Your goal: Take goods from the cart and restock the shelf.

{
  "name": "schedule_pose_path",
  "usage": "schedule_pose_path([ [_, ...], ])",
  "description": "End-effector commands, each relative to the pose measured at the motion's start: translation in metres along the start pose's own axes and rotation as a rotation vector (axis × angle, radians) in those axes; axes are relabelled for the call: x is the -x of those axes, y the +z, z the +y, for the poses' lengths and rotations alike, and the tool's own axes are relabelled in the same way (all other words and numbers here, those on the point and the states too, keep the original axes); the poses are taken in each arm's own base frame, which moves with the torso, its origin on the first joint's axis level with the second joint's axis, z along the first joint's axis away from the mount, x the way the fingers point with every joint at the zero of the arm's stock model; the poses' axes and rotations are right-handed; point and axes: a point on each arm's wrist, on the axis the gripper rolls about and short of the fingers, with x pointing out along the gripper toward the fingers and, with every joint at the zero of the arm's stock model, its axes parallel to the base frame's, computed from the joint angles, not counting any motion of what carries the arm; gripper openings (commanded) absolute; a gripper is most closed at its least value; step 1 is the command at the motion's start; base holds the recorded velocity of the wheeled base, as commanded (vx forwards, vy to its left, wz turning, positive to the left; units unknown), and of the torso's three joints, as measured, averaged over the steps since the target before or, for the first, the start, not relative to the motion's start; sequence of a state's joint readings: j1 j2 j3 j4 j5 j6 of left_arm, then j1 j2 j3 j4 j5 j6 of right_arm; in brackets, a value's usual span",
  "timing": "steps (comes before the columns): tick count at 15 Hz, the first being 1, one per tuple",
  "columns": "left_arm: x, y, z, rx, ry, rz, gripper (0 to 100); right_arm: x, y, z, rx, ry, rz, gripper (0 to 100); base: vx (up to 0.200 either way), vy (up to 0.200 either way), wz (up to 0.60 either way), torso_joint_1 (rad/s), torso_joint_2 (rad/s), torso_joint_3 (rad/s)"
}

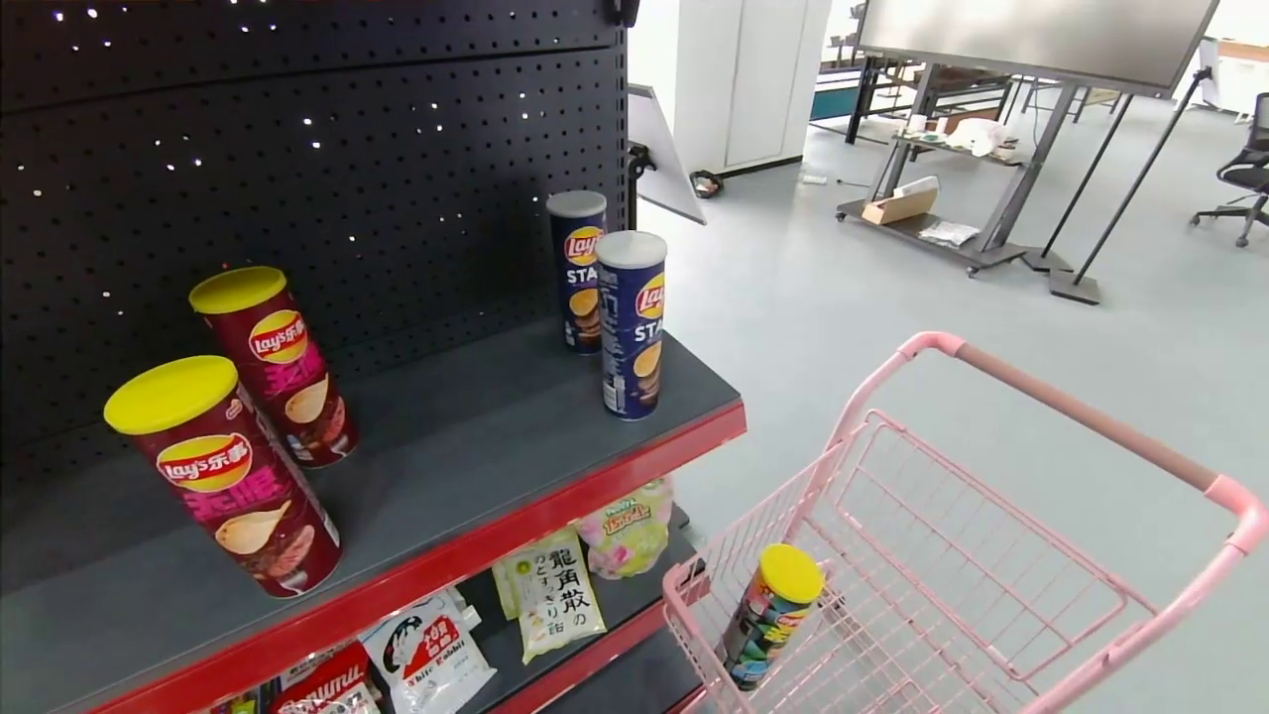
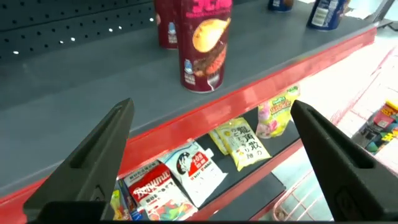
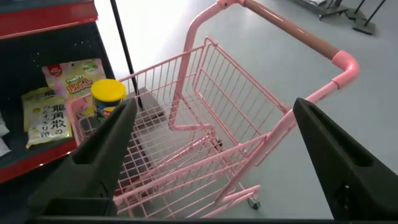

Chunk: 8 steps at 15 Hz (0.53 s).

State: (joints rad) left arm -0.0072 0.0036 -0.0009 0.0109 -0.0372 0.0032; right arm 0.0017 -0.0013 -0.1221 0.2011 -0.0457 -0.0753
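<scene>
Left of my head view, shelf (image 1: 466, 466): I am seeing a grey top board with a red front lip and a black pegboard back, and a lower board (image 1: 481, 590) lying under it.
Cart (image 1: 1081, 416): the pink wire cart is standing on the grey floor (image 1: 892, 288) at the right. Its near corner is sitting just beside the end of the lower board, and its wire walls are ringing the basket.
Display stand (image 1: 1031, 35): a wheeled frame carrying a big panel is standing well behind the cart, apart from everything I am working with.
Top board contents: two maroon cans (image 1: 233, 476) with yellow lids are standing toward the left, one behind the other. Two blue cans (image 1: 631, 327) with white lids are standing close together near the right end.
Cart contents: one yellow-lidded can (image 1: 771, 615) is sitting in the corner nearest the shelf.
Lower board contents: snack packets (image 1: 550, 595) are lying side by side along the front.
Left claw (image 2: 211, 107): I am holding it in front of the shelf's red lip, fingers spread wide and gripping nothing.
Right claw (image 3: 214, 104): I am holding it above the cart, fingers spread wide and gripping nothing.
</scene>
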Motion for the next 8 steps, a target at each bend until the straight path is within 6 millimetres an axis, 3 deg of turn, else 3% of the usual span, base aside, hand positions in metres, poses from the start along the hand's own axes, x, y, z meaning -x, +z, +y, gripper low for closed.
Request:
schedule_pose_path([
  [1, 0.0, -0.0002, 0.0, 0.0, 0.0, 0.0, 100, 0.0, 0.0002, 0.0, 0.001, 0.001, 0.0, 100, 0.0, 0.0, 0.0, -0.134, 0.35, 0.178],
  [8, 0.0, -0.0002, 0.0, 0.0, 0.0, 0.0, 100, 0.0, 0.0002, 0.0, -0.008, 0.0, 0.001, 100, 0.0, 0.0, 0.0, -0.14, 0.35, 0.196],
])
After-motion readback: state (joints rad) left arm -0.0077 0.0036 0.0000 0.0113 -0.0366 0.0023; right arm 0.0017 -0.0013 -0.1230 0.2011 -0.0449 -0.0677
